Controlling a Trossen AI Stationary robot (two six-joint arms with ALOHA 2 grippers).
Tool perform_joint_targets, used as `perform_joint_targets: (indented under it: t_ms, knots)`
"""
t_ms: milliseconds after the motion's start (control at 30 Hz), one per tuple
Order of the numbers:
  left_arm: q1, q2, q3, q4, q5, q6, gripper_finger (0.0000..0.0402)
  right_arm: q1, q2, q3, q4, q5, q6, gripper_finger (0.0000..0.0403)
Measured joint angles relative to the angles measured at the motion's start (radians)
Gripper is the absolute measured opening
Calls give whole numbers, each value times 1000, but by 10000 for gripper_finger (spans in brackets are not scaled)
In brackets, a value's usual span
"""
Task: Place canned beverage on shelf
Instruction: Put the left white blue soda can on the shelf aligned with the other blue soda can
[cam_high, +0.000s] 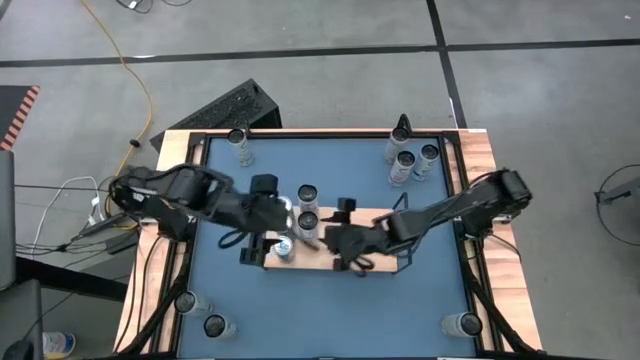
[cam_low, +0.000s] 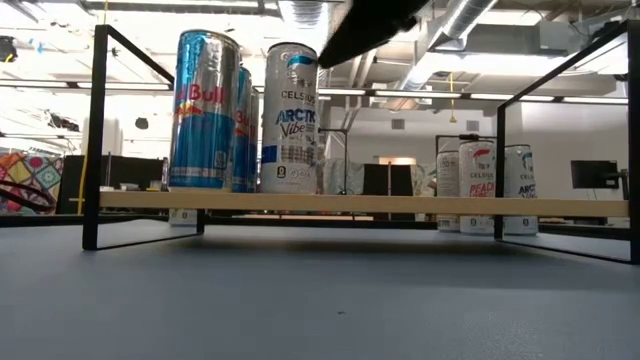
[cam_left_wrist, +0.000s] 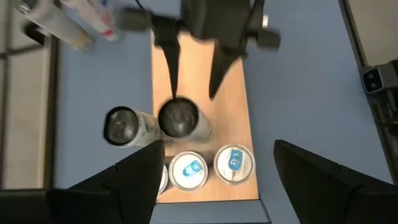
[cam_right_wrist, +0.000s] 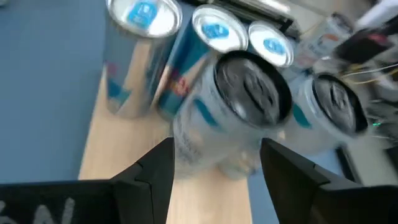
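**Backing off the placed can cleanly**

The silver can (cam_left_wrist: 179, 118) stands upright on the shelf (cam_left_wrist: 233, 118), towards its left end, just beside the blue cans (cam_left_wrist: 234, 163). The right gripper (cam_left_wrist: 193, 93) is spread beside its top, apparently gripping nothing, though pad contact cannot be ruled out. It should be lifted straight, without brushing the rim. The left gripper (cam_left_wrist: 217, 149) is moving nearby, released and empty.
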Motion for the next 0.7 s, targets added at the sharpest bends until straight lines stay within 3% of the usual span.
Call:
perform_joint_targets:
  t_ms: [267,467,633,700]
  knots:
    - [-175,-1,42,-43,-178,-58,287,1,54,29,6,32,7,219]
    - [-250,-1,42,-62,-237,-124,287,0,-10,29,27,35,1,219]
    - [-307,-1,42,-66,-308,-186,287,32,-51,32,110,32,-143,216]
    - [-331,-1,42,-67,-340,-199,287,34,-49,31,140,-20,-208,211]
